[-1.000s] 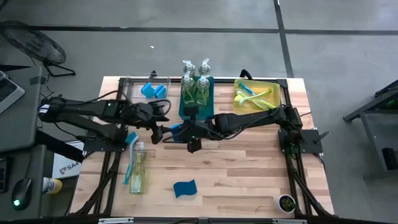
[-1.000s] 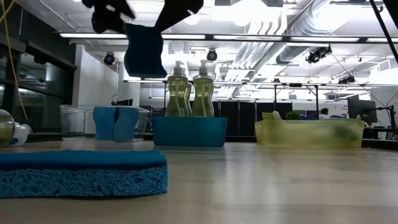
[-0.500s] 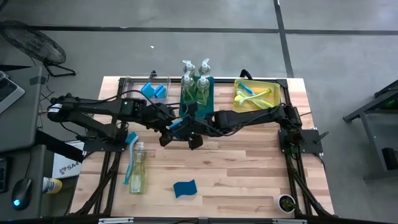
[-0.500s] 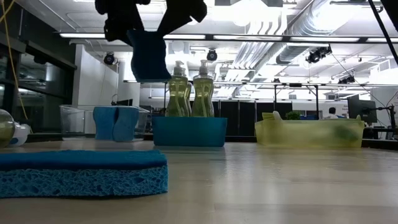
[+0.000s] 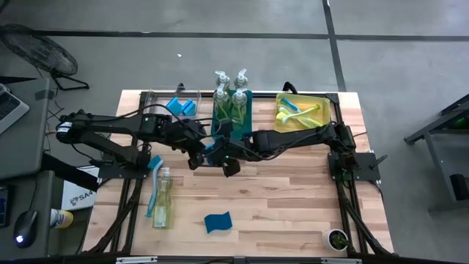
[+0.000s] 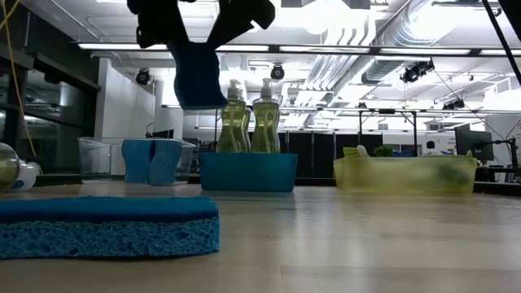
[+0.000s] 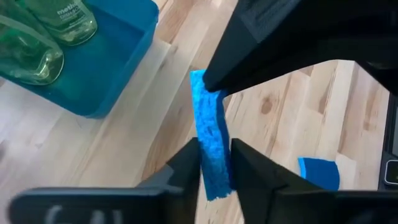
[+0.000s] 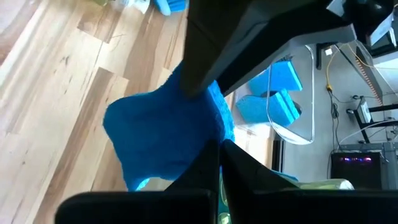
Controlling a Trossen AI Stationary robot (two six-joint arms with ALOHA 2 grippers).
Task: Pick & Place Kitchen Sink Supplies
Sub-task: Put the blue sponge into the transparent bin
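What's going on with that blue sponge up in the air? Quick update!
Right gripper shut on small blue sponge. Left gripper closing on it too, mid-air handover. Nothing in the way.

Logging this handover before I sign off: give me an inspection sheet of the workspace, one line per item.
Surface: pale wooden table.
Job's things: blue wavy-edged sponge in mid-air; second sponge near the front edge; soap bottle lying flat beside blue brush; bottles in teal bin; brushes in yellow bin; sponges in clear bin.
Clutter: small potted plant at the front right corner.
Grippers: right pincer shut on the raised sponge; left pincer straddling it.
Cables: along the right arm.
Surroundings: grey floor, fan.
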